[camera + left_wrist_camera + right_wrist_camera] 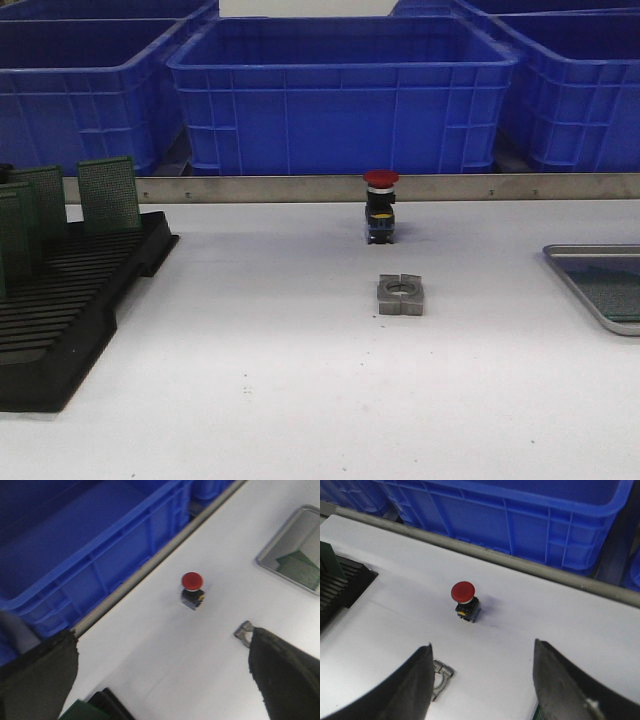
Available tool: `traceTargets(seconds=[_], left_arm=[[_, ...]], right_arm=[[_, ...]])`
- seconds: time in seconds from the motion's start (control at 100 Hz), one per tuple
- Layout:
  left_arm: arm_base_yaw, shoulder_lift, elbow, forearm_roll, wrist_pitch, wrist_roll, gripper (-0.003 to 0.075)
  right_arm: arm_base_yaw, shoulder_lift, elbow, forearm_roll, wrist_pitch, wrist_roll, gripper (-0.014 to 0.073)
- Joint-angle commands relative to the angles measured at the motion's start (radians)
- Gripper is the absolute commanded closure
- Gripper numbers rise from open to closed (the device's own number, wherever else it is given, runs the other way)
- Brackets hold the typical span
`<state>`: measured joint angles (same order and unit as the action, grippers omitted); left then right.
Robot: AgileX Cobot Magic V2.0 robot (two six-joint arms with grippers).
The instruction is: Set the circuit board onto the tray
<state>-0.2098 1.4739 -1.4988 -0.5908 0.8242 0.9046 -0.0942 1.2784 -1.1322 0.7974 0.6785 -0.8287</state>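
A silver-grey tray [590,249] lies at the table's right edge with a green circuit board [615,296] flat in it. The left wrist view shows the same tray [290,540] and board [302,570] far off. More green circuit boards [108,195] stand upright in a black slotted rack [60,320] at the left. My left gripper [162,680] hangs open over bare table near the rack's corner [107,705], holding nothing. My right gripper [482,680] is open and empty too, and a green board edge [540,712] peeks beside its finger. Neither gripper appears in the front view.
A red-capped push button [381,205] stands mid-table, with a small grey metal clamp block [401,295] in front of it. Big blue plastic bins [340,95] line the back behind a metal rail [300,188]. The clamp [441,675] lies beside my right gripper's finger.
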Motion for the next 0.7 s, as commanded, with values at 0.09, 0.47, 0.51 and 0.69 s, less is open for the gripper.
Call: traceTargets(seconds=[0.09, 0.47, 0.51, 0.69], left_arm=[[0.082, -0.235, 0.227, -0.105, -0.253, -0.016, 0.0085], [0.112, -0.689, 0.727, -0.186, -0.552, -0.016, 0.0085], [0.112, -0.732, 0.773, -0.195, -0.572, -0.016, 0.0086], [0.112, -0.951, 0.951, -0.236, -0.640, -0.016, 0.0090]], right_arm=[[0.036, -0.228, 0.150, 0.000, -0.254, -0.071, 0.0134], [0.037, -0.679, 0.534, 0.000, -0.452, -0.114, 0.0136], [0.037, -0.727, 0.565, 0.001, -0.461, -0.112, 0.0136], [0.037, -0.893, 0.671, 0.011, -0.470, -0.076, 0.0136]])
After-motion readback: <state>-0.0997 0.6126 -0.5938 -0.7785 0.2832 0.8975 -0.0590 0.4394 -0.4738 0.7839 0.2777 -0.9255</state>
